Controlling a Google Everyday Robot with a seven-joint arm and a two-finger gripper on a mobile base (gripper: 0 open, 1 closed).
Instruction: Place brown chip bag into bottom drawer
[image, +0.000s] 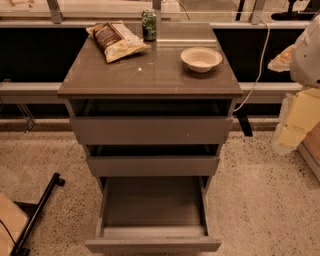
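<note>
The brown chip bag (117, 40) lies flat on the back left of the cabinet top, dark brown and pale yellow. The bottom drawer (152, 245) is pulled far out toward me, and its plain box interior holds nothing. My arm comes in at the right edge of the view. My gripper (295, 122) hangs there as a pale shape beside the cabinet, higher than the cabinet top. It is well away from the bag and from the bottom drawer and holds nothing that I can see.
A green can (149, 24) stands just right of the bag. A white bowl (201, 58) sits at the right of the cabinet top. The two upper drawers (150, 130) are pulled out slightly. A black bar (37, 212) lies on the floor at the left, and a white cable (257, 65) hangs at the right.
</note>
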